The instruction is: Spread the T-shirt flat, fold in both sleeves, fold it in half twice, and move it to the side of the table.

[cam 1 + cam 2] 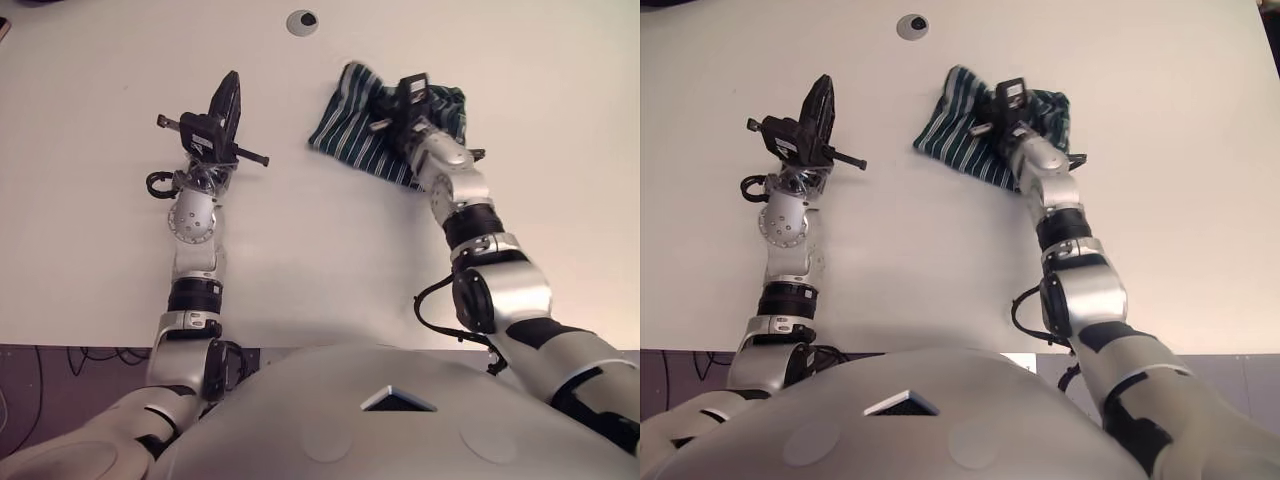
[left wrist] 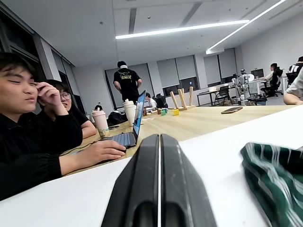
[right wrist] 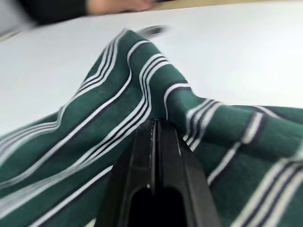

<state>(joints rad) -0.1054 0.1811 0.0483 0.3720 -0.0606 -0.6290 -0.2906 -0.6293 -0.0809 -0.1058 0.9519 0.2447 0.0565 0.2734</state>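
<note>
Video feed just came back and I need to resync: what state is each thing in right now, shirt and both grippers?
T-shirt: bunched in a crumpled heap, not spread flat, no folds made yet.
right gripper: shut, pinching a ridge of the T-shirt's fabric.
left gripper: shut, empty, over bare table to the left of the T-shirt.

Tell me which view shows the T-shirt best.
Left eye view: nearly the whole T-shirt shows, lying on the table; the right eye view shows it alike. The left wrist view catches one edge, the right wrist view only stripes up close.
</note>
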